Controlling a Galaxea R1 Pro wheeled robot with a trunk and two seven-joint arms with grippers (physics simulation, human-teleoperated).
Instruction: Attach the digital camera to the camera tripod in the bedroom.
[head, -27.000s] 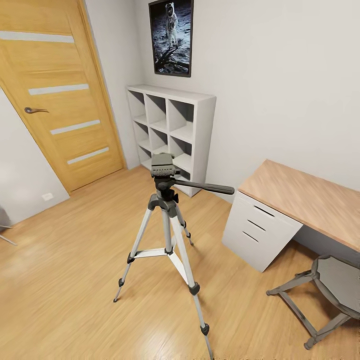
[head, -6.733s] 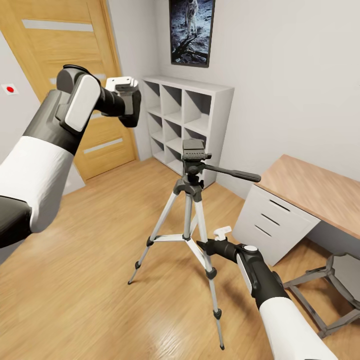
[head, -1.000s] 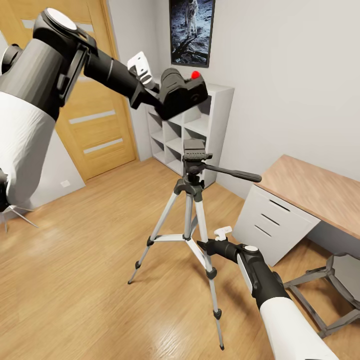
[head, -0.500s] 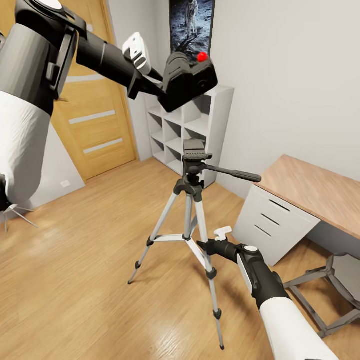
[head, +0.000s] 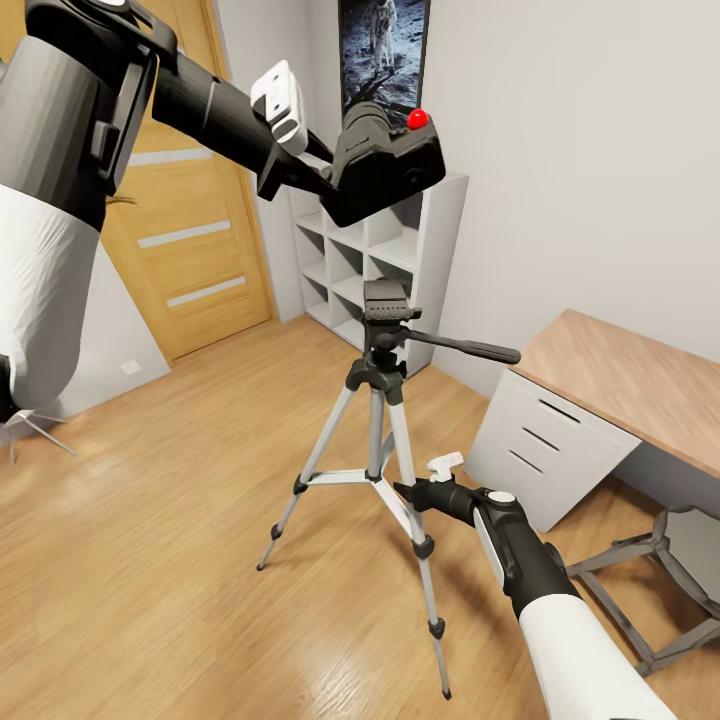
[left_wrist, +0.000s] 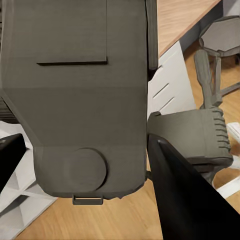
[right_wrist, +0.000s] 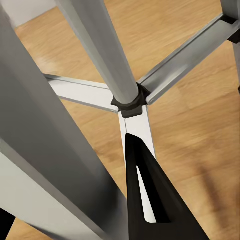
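The left gripper (head: 325, 185) pinches the digital camera (head: 388, 170) and holds it up in the air, above the camera tripod (head: 385, 400) and a little toward the door (head: 190, 230). In the left wrist view the camera's top faces the lens, and the tripod's grey head plate (left_wrist: 192, 137) shows just past its edge. So the carry is near its end and the mounting is in hand. The next move calls for bringing the camera squarely over the head plate, levelling it, then lowering it on. In front of the tripod, low beside its legs, sits the right gripper (head: 410, 492); whether its fingers are spread or pressed together I cannot tell.
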